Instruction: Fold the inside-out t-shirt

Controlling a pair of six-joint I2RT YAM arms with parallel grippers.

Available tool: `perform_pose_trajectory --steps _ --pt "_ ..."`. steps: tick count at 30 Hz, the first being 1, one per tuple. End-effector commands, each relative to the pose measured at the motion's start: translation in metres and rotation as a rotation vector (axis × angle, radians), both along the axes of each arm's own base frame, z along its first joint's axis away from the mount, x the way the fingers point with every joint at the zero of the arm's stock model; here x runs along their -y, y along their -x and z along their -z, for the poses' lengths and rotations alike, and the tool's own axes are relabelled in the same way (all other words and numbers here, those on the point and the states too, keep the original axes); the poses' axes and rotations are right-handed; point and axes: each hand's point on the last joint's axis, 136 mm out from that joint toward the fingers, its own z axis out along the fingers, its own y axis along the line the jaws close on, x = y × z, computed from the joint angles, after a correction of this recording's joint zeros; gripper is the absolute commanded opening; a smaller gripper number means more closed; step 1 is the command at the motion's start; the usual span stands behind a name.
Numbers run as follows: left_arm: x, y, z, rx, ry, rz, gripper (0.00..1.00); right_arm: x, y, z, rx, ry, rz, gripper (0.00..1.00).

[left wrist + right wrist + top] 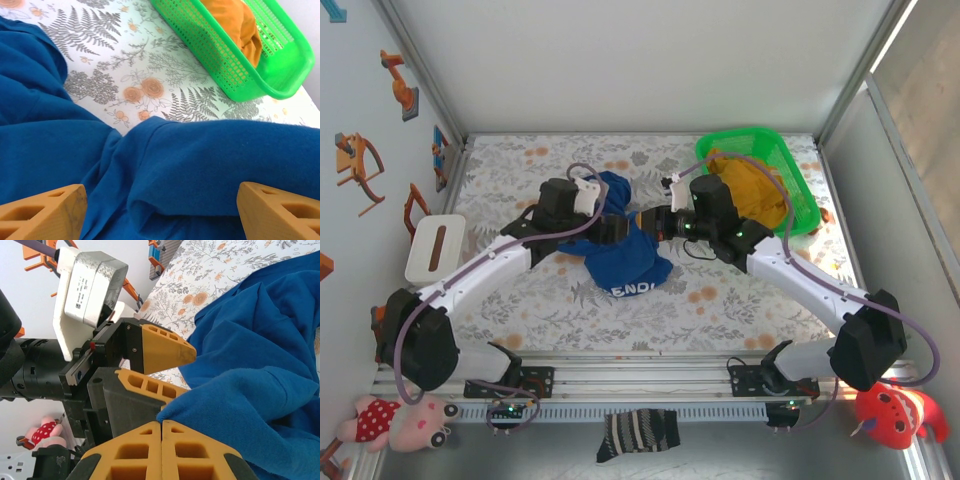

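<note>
Right jaws shut, pinching blue t-shirt (260,390) edge; left jaws wide, straddling t-shirt fold.

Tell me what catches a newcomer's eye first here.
The royal-blue t-shirt lies bunched mid-table, where the right tool is pinched shut on a fold and the left tool hangs open over the cloth. Next comes the bright green basket at the far right, holding a mustard garment.

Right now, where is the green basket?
In the top view, the green basket sits at the far right, holding a mustard-yellow garment, right of the royal-blue t-shirt.
</note>
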Motion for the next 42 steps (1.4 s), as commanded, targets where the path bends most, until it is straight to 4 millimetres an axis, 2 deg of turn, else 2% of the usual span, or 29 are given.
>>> perform_pose_trajectory --steps 1,6,7,8,12,14,18,22,28,29,30,31,33,38,42 --pt "0.016 0.002 -0.005 0.022 0.019 0.089 0.78 -0.001 0.002 -0.017 0.033 -0.038 -0.014 0.00" --pt "0.030 -0.012 -0.003 0.027 0.040 0.095 0.75 0.001 0.006 -0.016 0.024 -0.046 -0.019 0.00" --pt "0.033 -0.015 -0.004 0.031 0.045 0.096 0.74 0.002 0.007 -0.015 0.023 -0.045 -0.018 0.00" --pt "0.037 -0.020 -0.008 0.038 0.053 0.098 0.68 0.004 0.008 -0.015 0.021 -0.044 -0.013 0.00" --pt "0.049 -0.026 -0.024 0.059 0.085 0.140 0.20 0.014 0.009 -0.004 0.013 -0.017 0.020 0.00" --pt "0.050 -0.023 -0.031 0.063 0.092 0.162 0.01 0.020 0.007 0.002 0.003 -0.009 0.038 0.00" --pt "0.040 -0.010 -0.040 0.066 0.102 0.170 0.00 0.033 -0.003 0.014 -0.011 0.006 0.082 0.00" --pt "0.028 0.008 -0.060 0.071 0.186 0.162 0.00 0.040 -0.018 0.033 -0.039 0.032 0.122 0.00" --pt "0.023 0.026 -0.086 0.018 0.388 0.221 0.00 0.052 -0.051 0.075 -0.052 0.200 0.246 0.00" --pt "0.021 0.023 -0.086 0.014 0.411 0.213 0.00 0.055 -0.055 0.080 -0.054 0.227 0.265 0.05" --pt "0.018 0.020 -0.085 0.006 0.426 0.201 0.00 0.057 -0.057 0.083 -0.056 0.242 0.273 0.18" --pt "0.016 0.017 -0.083 -0.008 0.444 0.194 0.00 0.057 -0.056 0.084 -0.058 0.249 0.271 0.29" --pt "0.012 0.010 -0.081 -0.033 0.479 0.177 0.00 0.059 -0.050 0.079 -0.055 0.233 0.271 0.37" --pt "0.011 0.000 -0.079 -0.057 0.508 0.166 0.00 0.063 -0.021 0.049 -0.009 0.177 0.270 0.44" --pt "0.013 -0.004 -0.080 -0.062 0.513 0.166 0.00 0.045 -0.002 0.028 0.021 0.137 0.214 0.46"
